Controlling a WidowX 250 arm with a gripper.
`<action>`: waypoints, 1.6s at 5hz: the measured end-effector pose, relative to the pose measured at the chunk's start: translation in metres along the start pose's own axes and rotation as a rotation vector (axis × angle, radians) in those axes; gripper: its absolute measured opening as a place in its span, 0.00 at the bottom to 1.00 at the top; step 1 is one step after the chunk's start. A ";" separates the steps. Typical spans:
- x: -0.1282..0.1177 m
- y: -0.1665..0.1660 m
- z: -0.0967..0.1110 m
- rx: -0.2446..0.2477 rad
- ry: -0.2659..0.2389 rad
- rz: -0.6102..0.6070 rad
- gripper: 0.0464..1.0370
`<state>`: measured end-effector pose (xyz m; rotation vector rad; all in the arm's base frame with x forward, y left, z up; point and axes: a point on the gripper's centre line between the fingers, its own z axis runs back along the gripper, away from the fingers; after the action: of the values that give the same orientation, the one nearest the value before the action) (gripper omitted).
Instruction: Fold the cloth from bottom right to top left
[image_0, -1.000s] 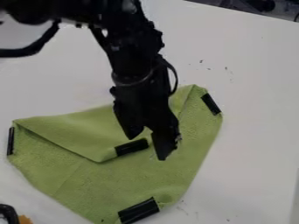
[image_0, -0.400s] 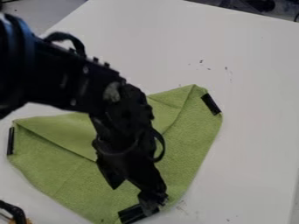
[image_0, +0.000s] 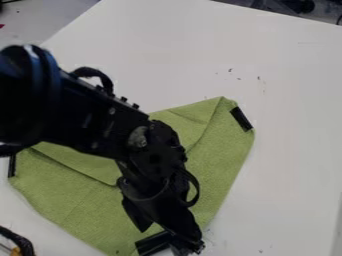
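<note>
Status on the fold: one black, jointed robot arm is coming in from 9 to 10 o'clock, with its black two-finger gripper sitting low over the cloth's 6 o'clock end. Gripper is reading open, fingers standing apart, nothing visibly clamped. Can't confirm contact with the fabric. The green, soft-looking fabric cloth is lying on the white, smooth tabletop, toward 7 o'clock of the view, partly under the arm. Done, as far as it's showing: a green fabric flap is lying folded inward from the 11 o'clock side, with its inner end running under the arm, so I'm not calling how far it's reaching. Left: the requested fold. The bottom corner is lying flat, with its black, glossy tape strip facing up at 6 o'clock, right by the fingers. The other black tape strips are sitting at the cloth's outer ends, one at 2 o'clock, one at 9 o'clock. I'm judging the bottom-right-to-top-left pass as undone, gripper looking placed for the pick. Next it's needing a pinch on that corner, then a lift and carry toward 11 o'clock. Main risk: fingers closing on slick tape and slipping.
</note>
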<state>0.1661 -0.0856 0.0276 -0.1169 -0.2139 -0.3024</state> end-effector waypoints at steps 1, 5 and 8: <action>0.000 0.000 -0.007 -0.004 -0.002 0.013 0.96; 0.007 0.009 -0.024 -0.051 -0.051 -0.001 0.17; 0.036 0.015 0.032 -0.035 0.115 -0.057 0.02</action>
<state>0.1978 -0.0770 0.0658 -0.1282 -0.0982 -0.3686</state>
